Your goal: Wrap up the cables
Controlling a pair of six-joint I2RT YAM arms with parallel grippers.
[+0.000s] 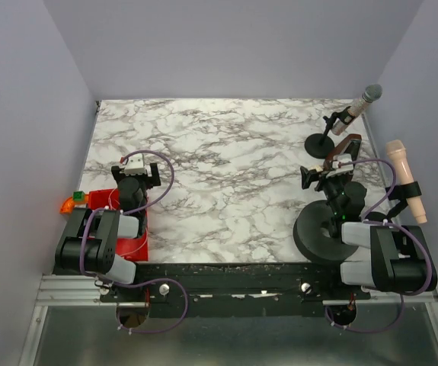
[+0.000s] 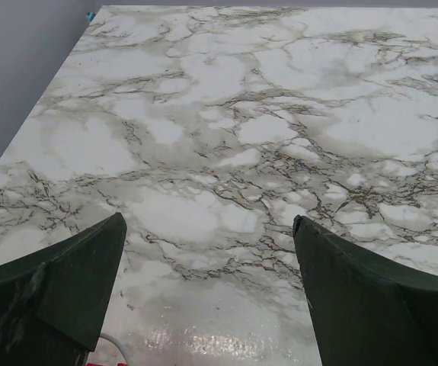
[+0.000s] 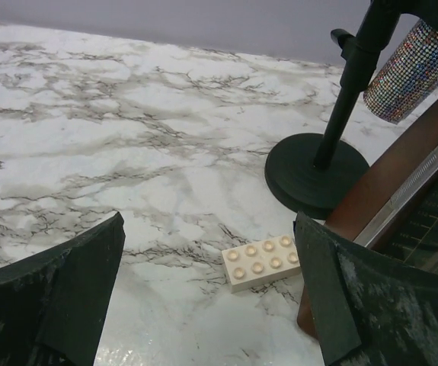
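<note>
**Thin cable waiting at the near-left corner**

A thin white cable (image 2: 114, 340) is lying on the red tray (image 1: 139, 238) at the near-left corner, under the left arm. It is looking light and floppy, so pinching 1 loose end seems best. Farther out, the left gripper (image 2: 210, 221) and right gripper (image 3: 209, 221) are both gaping wide, holding nothing.

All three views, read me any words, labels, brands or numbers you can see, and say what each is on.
No readable text in any view.
The studs of the cream brick are too blurred to show any mark.
The sparkly microphone and the small green block show no lettering.
</note>
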